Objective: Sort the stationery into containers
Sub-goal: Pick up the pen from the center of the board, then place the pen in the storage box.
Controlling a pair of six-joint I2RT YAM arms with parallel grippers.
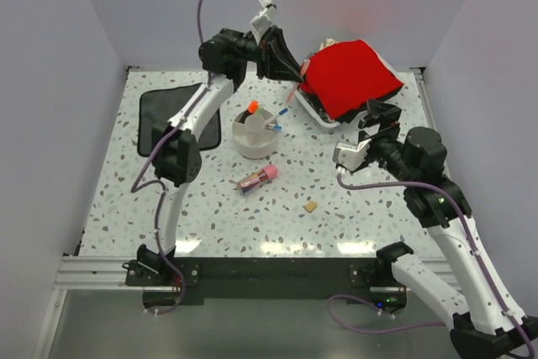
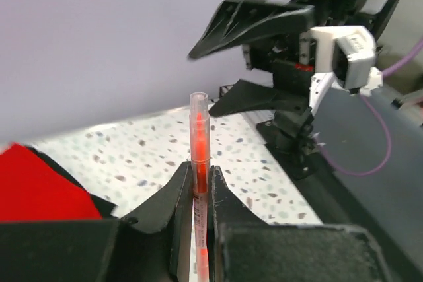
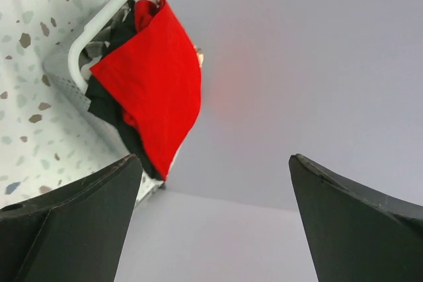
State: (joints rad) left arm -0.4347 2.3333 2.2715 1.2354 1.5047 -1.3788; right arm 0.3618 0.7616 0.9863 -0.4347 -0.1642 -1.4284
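Observation:
My left gripper (image 1: 288, 78) is raised at the back, between the bowl and the tray. In the left wrist view it (image 2: 197, 175) is shut on a thin orange-red pen (image 2: 199, 143) with a clear cap, standing upright between the jaws. The round off-white bowl (image 1: 242, 142) holds the orange-and-black highlighter (image 1: 252, 108) and a blue-tipped pen (image 1: 271, 125). Another blue tip (image 1: 284, 111) shows just right of the bowl. The pink-capped clear tube of coloured pencils and the tan eraser (image 1: 311, 206) lie on the table. My right gripper (image 1: 380, 115) is open and empty (image 3: 211, 158). I cannot make out the pale green highlighter.
A white tray (image 1: 329, 122) with a red cloth (image 1: 349, 77) stands at the back right, also in the right wrist view (image 3: 155, 90). A black cloth (image 1: 166, 113) lies at the back left. The right arm (image 2: 317, 44) shows in the left wrist view.

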